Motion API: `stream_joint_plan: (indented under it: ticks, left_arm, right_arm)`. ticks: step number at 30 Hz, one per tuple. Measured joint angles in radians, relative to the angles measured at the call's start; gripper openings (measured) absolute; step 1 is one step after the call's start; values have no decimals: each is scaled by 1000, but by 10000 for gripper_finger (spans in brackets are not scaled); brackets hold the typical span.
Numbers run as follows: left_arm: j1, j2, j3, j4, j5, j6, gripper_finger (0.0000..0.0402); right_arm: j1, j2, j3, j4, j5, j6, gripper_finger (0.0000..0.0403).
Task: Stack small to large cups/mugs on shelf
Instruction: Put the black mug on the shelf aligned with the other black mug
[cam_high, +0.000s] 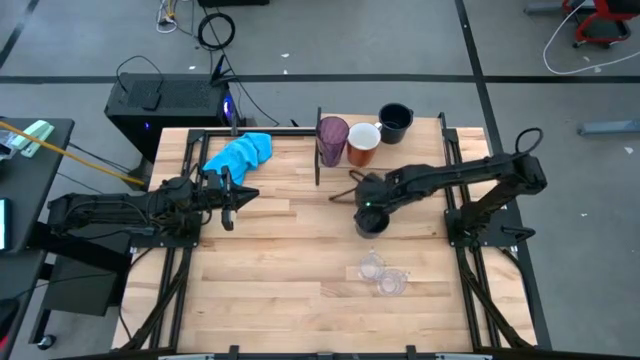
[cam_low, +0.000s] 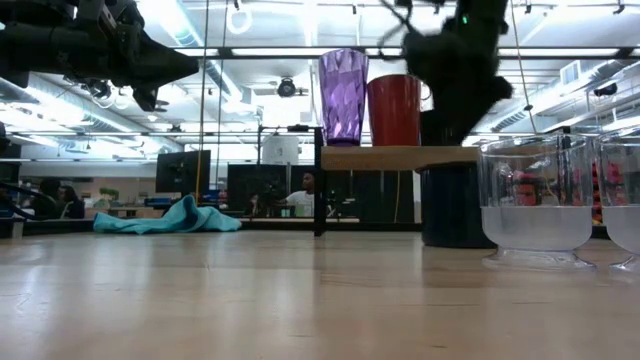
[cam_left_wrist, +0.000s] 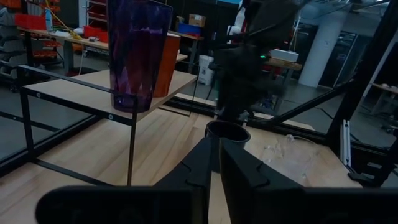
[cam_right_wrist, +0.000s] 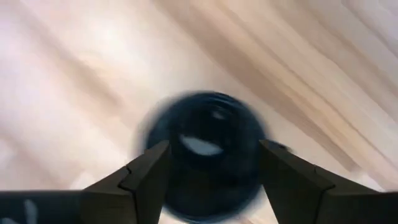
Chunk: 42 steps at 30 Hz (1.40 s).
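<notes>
bright overhead lights; low view backlit; right wrist blurred

overhead looks straight down; low view level across; both share the purple tumbler.

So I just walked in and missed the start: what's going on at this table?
The robot is sorting cups onto the shelf. The purple tumbler, orange mug and one navy mug already stand on it. The right tool hangs open right over the second navy mug, which stands on the table beside the shelf, fingers either side of it. The two clear cups wait nearer the front. The left tool is shut, idle near the blue cloth.
</notes>
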<state>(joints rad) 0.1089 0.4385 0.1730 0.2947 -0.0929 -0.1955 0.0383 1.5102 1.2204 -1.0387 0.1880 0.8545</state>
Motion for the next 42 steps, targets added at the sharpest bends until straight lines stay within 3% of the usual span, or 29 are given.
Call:
stream_joint_plan:
  ticks: [3,11,15,21,38,42]
  left_arm:
    - [0,0,0,0,0,0,40]
    - [0,0,0,8,0,6,30]
    - [0,0,0,8,0,6,32]
    - [0,0,0,8,0,5,40]
    - [0,0,0,6,0,-1,30]
    - [0,0,0,6,0,-3,36]
  right_arm:
    - [57,20,20,79,0,-37,234]
    - [151,145,96,63,2,25,222]
    - [152,206,162,-66,18,57,222]
    - [152,269,232,-90,16,40,222]
    - [139,331,223,-138,16,43,219]
    - [121,332,180,-106,-47,41,209]
